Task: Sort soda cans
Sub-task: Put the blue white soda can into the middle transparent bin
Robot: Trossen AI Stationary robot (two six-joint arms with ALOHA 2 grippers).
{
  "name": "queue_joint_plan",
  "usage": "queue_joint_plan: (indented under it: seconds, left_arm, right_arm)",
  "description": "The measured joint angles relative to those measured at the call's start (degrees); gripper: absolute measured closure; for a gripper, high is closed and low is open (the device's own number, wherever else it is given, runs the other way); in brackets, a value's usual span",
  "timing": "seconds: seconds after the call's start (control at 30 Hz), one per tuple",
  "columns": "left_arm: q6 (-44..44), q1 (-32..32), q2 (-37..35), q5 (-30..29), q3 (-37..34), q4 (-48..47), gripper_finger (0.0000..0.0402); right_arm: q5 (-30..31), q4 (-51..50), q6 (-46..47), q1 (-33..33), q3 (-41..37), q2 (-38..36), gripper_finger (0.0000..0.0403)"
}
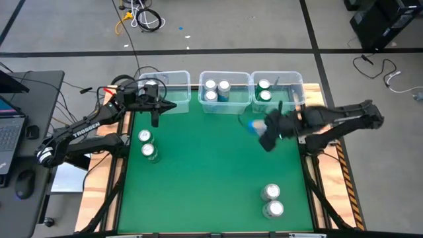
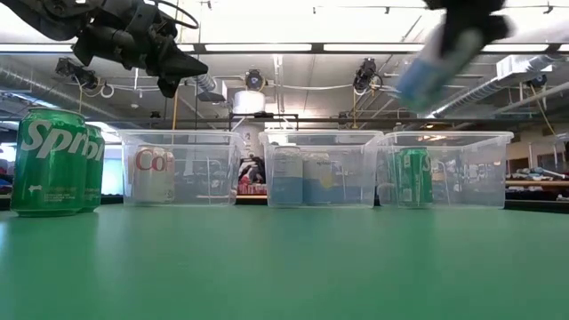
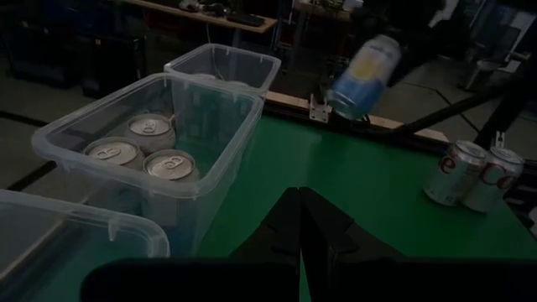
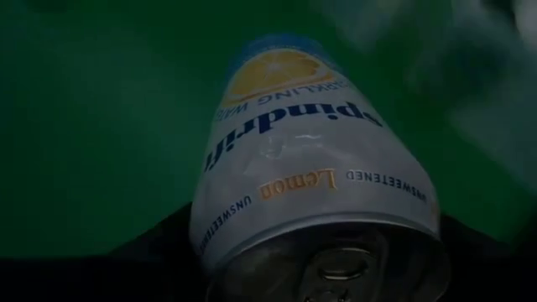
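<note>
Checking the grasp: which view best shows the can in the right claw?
The right wrist view: the Spindrift lemon can fills it, label readable. High, low and left wrist views show it only as a blur.

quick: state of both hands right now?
Left hand: closed, empty, near the left bin.
Right hand: holding a lemon sparkling water can above the mat.

two matte-black jointed arms, left arm [image 1: 89, 129] with white TROSSEN lettering and red wiring near wrist, black wedge fingers [image 3: 302, 226]
</note>
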Motion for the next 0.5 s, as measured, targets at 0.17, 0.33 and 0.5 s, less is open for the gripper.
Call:
queue_joint_plan:
  seconds: [0.17, 0.33, 0.5]
  left_arm:
    - [0.0, 0.0, 0.0, 0.0, 0.0, 0.8, 0.0398]
    - [0.0, 0.0, 0.0, 0.0, 0.0, 1.4, 0.0398]
    - [0.0, 0.0, 0.0, 0.0, 0.0, 1.4, 0.0398]
  right_arm:
    - [-3.7, 20.1, -19.1, -13.5, 0.0, 0.4, 0.0128]
    - [-13.8, 30.5, -31.1, -24.7, 1.0, 4.0, 0.0128]
    - [-16.6, 25.9, -39.7, -30.4, 9.3, 13.2, 0.0128]
